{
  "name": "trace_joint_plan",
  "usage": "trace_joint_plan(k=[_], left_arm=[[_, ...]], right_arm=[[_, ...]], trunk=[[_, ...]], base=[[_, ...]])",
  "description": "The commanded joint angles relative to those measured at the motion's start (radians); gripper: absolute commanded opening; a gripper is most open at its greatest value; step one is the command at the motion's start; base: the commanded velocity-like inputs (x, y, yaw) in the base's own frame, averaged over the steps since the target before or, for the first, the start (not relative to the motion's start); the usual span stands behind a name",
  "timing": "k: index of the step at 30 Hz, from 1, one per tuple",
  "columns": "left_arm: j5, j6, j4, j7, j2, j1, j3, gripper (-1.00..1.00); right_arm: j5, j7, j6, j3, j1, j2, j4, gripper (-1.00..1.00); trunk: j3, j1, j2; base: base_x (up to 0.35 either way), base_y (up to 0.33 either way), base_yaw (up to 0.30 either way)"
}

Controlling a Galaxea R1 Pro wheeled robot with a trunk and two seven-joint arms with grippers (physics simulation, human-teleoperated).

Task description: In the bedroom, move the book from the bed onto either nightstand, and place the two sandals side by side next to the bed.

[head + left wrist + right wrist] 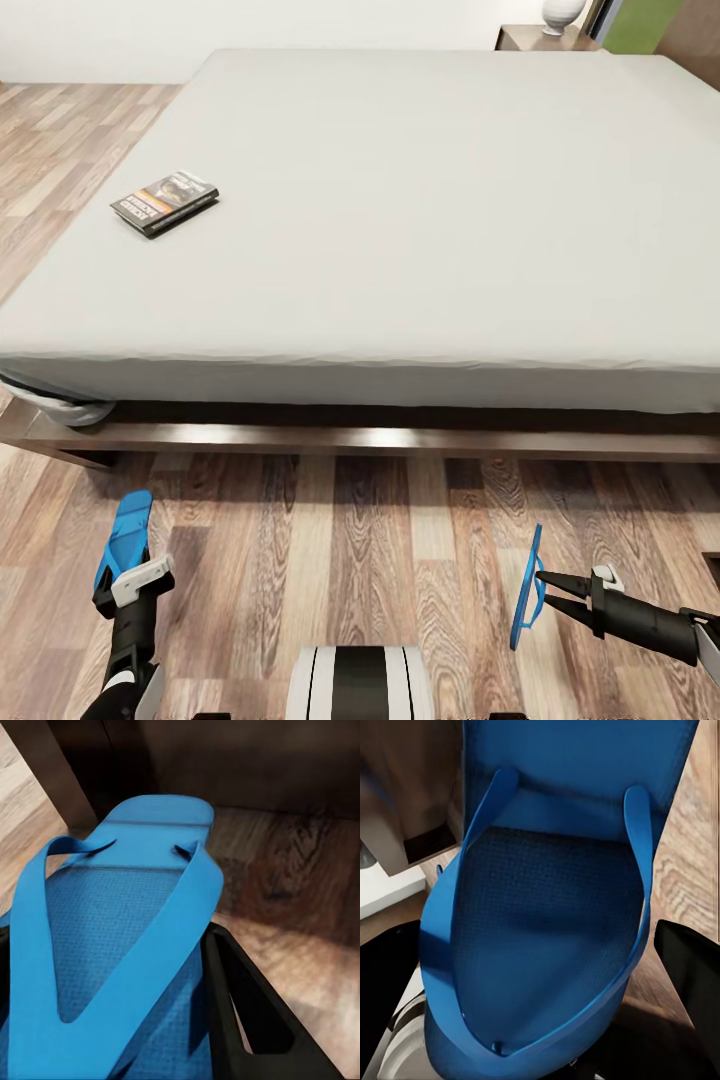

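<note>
A blue sandal (126, 537) is clamped in the left gripper (128, 578) above the wood plank floor (350, 560) in front of the bed (400, 230), its sole lying roughly flat and pointing toward the bed frame, with one black finger (247, 1012) seen pressed against its side in the left wrist view. The second sandal (527, 588) is gripped on edge, nearly upright, by the right gripper (548, 588) farther to the right, well apart from the first. The book (164, 202) is seen lying flat on the white mattress near its left edge, and a dark nightstand (530, 38) carrying a white vase (562, 14) is seen beyond the bed's far right corner.
</note>
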Motion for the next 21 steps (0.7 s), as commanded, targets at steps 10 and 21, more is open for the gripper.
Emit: trace_joint_plan(k=[10, 21], left_arm=[[-0.012, -0.004, 0.001, 0.005, 0.001, -0.001, 0.007, -1.0], [-0.012, -0.004, 0.002, 0.005, 0.001, -0.001, 0.008, -1.0]], right_arm=[[-0.004, 0.001, 0.008, -0.001, -0.001, -0.001, 0.0, -1.0], [-0.004, 0.003, 0.008, -0.001, 0.0, -0.001, 0.0, -1.0]], trunk=[[-0.039, 0.004, -0.003], [-0.082, 0.009, -0.005]], base=[[0.0, 0.0, 0.0], [0.0, 0.0, 0.0]])
